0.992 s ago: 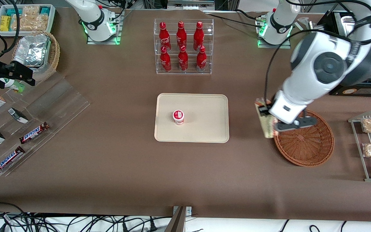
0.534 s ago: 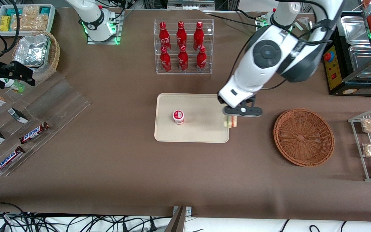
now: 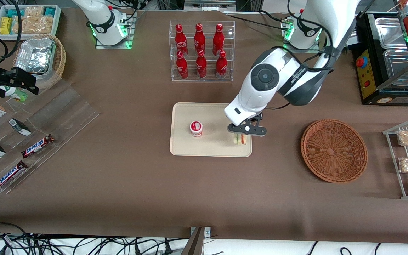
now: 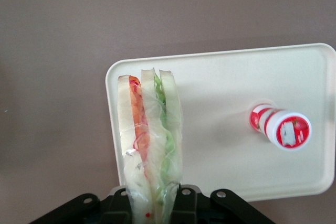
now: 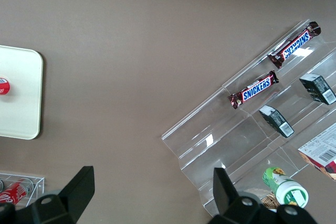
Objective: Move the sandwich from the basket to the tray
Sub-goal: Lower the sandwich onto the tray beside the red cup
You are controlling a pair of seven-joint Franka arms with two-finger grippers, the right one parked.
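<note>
A: Where's the claw?

B: Over the tray, at the end nearest the basket. Clamped on the sandwich.

A: Sandwich orientation?

B: Hangs below the claw, long axis running straight out from the fingers, layers edge-on w/ orange, red, green. Cup sits off to the side, apart from it.

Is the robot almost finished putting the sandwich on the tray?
Nearly. Done: the sandwich is out of the basket, which has nothing in it. In hand: the pincer is shut on the sandwich, over the tray's edge nearest the basket, beside the small red-lidded cup. Left: set it down on the tray, let go, and pull away.
</note>
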